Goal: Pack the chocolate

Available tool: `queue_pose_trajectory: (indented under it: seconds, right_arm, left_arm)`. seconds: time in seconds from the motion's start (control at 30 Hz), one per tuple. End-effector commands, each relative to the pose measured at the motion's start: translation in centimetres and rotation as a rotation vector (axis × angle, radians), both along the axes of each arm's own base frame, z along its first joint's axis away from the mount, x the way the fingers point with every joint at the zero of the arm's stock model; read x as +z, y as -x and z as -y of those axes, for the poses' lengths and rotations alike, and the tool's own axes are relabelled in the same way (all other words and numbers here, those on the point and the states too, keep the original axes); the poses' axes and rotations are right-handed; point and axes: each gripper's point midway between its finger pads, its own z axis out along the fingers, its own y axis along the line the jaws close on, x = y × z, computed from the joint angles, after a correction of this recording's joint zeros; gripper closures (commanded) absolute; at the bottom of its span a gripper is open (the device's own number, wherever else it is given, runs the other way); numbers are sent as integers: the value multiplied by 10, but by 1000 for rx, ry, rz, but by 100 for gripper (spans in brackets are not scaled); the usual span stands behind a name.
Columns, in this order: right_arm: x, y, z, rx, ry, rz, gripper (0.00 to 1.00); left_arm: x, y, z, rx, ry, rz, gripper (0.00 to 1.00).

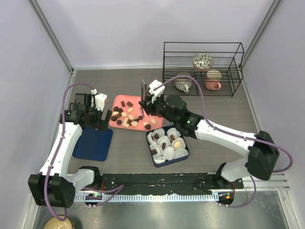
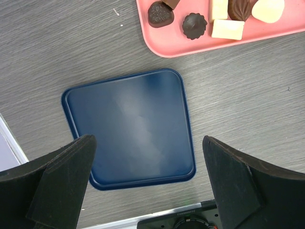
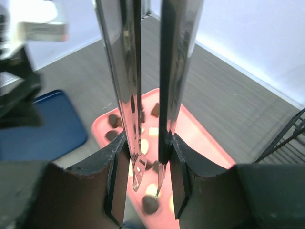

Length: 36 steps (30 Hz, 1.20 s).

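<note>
Loose chocolate (image 1: 127, 117) in dark brown, mid-brown and cream lies on a pink tray (image 1: 118, 101). More pieces (image 1: 164, 142) sit in white paper cups inside a blue box (image 1: 185, 153). My right gripper (image 1: 148, 102) (image 3: 147, 162) hangs over the tray's right part, shut on upright metal tongs (image 1: 142, 89) (image 3: 128, 71). The tong tips stand slightly apart with nothing between them, just above a dark piece (image 3: 150, 204). My left gripper (image 1: 97, 120) (image 2: 147, 140) is open and empty over a flat blue lid (image 1: 93, 143) (image 2: 133, 129). Tray pieces (image 2: 194, 25) show at the top of the left wrist view.
A black wire rack (image 1: 202, 69) at the back right holds a patterned bowl (image 1: 203, 61), a striped mug (image 1: 183, 82) and a pink mug (image 1: 213, 81). The lid lies left of the box, near the table's front. Pale walls close in both sides.
</note>
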Motion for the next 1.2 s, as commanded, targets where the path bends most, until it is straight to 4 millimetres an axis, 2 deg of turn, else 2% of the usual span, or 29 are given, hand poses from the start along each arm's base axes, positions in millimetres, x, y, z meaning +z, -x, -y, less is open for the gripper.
queue_pose_trajectory:
  seconds: [0.0, 0.03, 0.07, 0.1, 0.13, 0.17, 0.2, 0.27, 0.37, 0.53, 0.9, 1.07, 1.1, 1.17]
  right_arm:
    - [20, -44, -26, 24, -64, 73, 60]
    - [29, -50, -32, 31, -80, 87, 60]
    - [24, -57, -37, 34, -75, 79, 60]
    - [7, -67, -44, 37, -54, 57, 59]
    - [10, -72, -51, 56, -59, 63, 59]
    - [4, -78, -55, 53, -52, 55, 58]
    - [-14, -86, -59, 53, -29, 30, 58]
    - [-19, -96, -62, 40, -34, 15, 57]
    - [-46, -105, -63, 27, -18, -31, 57]
    - [-83, -107, -56, 4, 23, -77, 55]
    - [-128, -104, -45, -12, 62, -151, 54]
    - [-140, -109, -35, -41, 76, -164, 54]
    - [-140, -117, -25, -89, 79, -159, 54]
    - [-137, -123, -19, -106, 87, -146, 54]
  left_arm:
    - [12, -9, -3, 4, -12, 61, 0]
    - [11, -9, -3, 5, -14, 57, 0]
    - [10, -9, -3, 7, -13, 57, 0]
    - [11, -9, -4, 9, -17, 60, 0]
    - [10, -10, -4, 9, -17, 57, 0]
    - [9, -10, -4, 11, -16, 57, 0]
    - [9, -9, -4, 11, -15, 55, 0]
    - [9, -9, -3, 9, -15, 57, 0]
    - [10, -8, -4, 5, -19, 59, 0]
    - [8, -6, -6, 4, -27, 58, 0]
    - [8, -4, -6, 1, -32, 62, 0]
    - [7, -4, -7, 0, -35, 59, 0]
    - [7, -4, -7, 0, -35, 59, 0]
    - [7, -4, -6, -1, -35, 59, 0]
